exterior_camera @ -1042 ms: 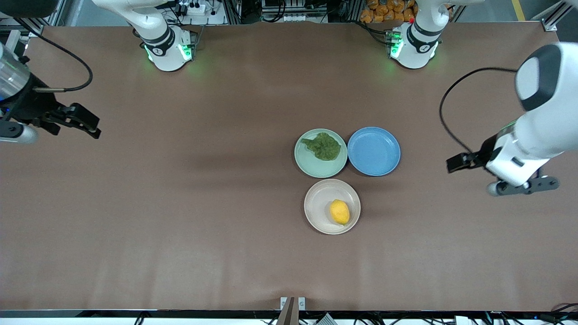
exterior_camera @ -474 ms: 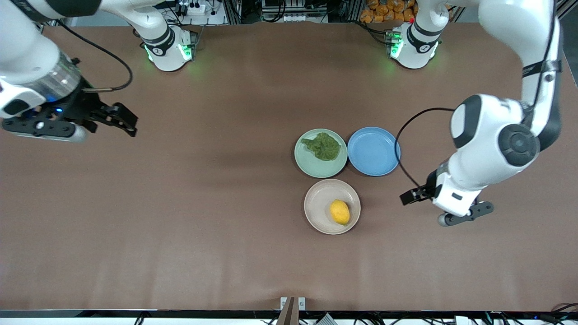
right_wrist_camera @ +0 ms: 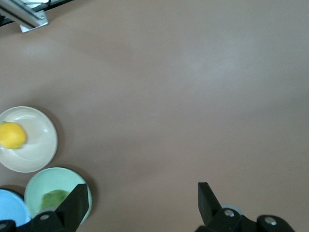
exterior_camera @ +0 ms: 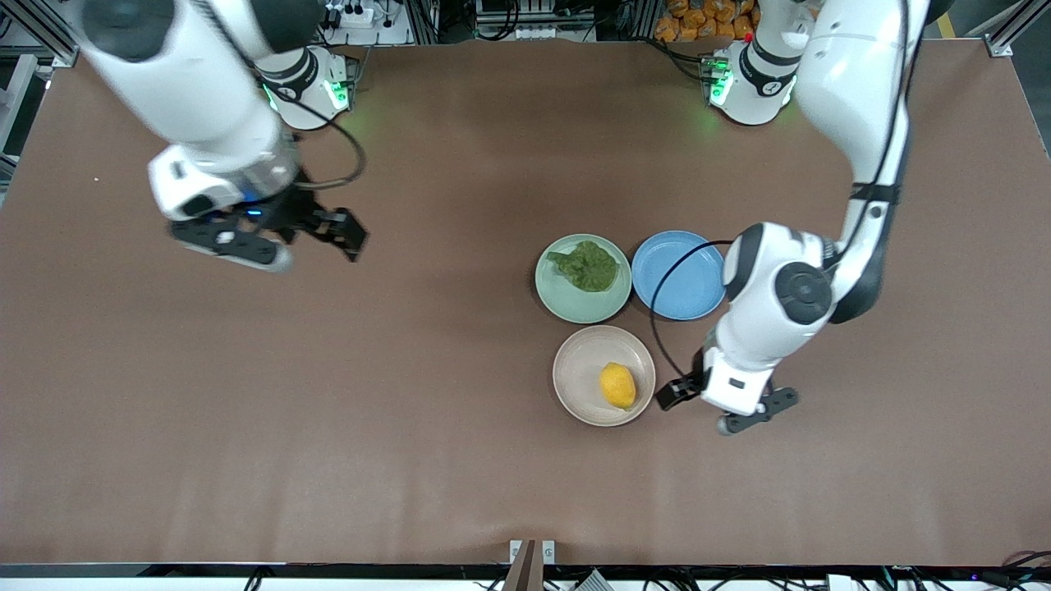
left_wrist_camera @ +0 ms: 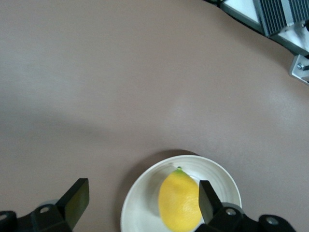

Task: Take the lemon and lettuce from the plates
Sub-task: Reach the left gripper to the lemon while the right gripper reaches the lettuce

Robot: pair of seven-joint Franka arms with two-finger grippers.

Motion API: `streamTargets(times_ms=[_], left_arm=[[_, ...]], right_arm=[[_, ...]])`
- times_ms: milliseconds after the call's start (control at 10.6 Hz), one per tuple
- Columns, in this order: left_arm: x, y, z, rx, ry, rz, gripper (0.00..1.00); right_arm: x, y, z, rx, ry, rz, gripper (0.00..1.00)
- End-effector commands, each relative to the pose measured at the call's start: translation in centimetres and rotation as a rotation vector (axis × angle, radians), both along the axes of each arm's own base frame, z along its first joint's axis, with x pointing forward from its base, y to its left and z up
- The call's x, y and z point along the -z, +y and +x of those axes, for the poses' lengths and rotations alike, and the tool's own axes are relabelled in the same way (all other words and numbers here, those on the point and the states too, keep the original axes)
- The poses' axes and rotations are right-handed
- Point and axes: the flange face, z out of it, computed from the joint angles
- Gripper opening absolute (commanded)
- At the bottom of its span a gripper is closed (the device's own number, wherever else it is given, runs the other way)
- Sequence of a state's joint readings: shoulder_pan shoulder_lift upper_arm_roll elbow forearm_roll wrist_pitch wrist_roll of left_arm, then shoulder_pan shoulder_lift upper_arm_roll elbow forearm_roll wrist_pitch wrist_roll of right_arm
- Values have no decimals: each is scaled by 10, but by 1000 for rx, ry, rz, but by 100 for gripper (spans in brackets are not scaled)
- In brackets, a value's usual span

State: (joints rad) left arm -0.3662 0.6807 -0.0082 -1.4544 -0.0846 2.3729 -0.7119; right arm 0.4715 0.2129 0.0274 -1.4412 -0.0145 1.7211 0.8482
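Nothing picked yet. Lemon on beige plate, just beside left gripper, fingers spread wide and empty over bare table at the plate's rim. Lettuce on mint green plate, well apart from right gripper, likewise wide and empty above the table. Blue plate bare. Both grasps and lifts judged still to come.
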Motion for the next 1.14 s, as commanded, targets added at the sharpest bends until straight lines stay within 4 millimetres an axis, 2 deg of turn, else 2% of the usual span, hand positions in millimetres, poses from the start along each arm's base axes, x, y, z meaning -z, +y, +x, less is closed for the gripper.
streamTargets(times_ms=[0, 189, 379, 474, 568, 663, 758, 853, 947, 1042], left_arm=[[18, -24, 2, 13, -19, -8, 100], [44, -50, -12, 10, 20, -4, 100], [48, -53, -14, 11, 25, -7, 100], [56, -59, -17, 18, 35, -3, 100], [63, -66, -21, 29, 42, 2, 100], [69, -68, -23, 31, 45, 3, 100], [71, -72, -24, 35, 39, 1, 100], [77, -73, -25, 27, 47, 0, 100], [82, -74, -27, 5, 58, -2, 100], [88, -77, -29, 0, 64, 1, 100]], right_arm=[[36, 55, -6, 81, 1, 14, 100], [73, 116, -22, 134, -20, 31, 100], [116, 173, -45, 160, -28, 34, 100], [143, 200, -58, 189, -36, 31, 100], [166, 220, -67, 229, -63, 24, 100], [192, 241, -82, 214, -90, -5, 96], [217, 263, -99, 193, -109, -41, 97], [241, 276, -109, 220, -112, -64, 100], [261, 288, -121, 200, -147, -84, 98], [276, 296, -124, 212, -159, -58, 97]])
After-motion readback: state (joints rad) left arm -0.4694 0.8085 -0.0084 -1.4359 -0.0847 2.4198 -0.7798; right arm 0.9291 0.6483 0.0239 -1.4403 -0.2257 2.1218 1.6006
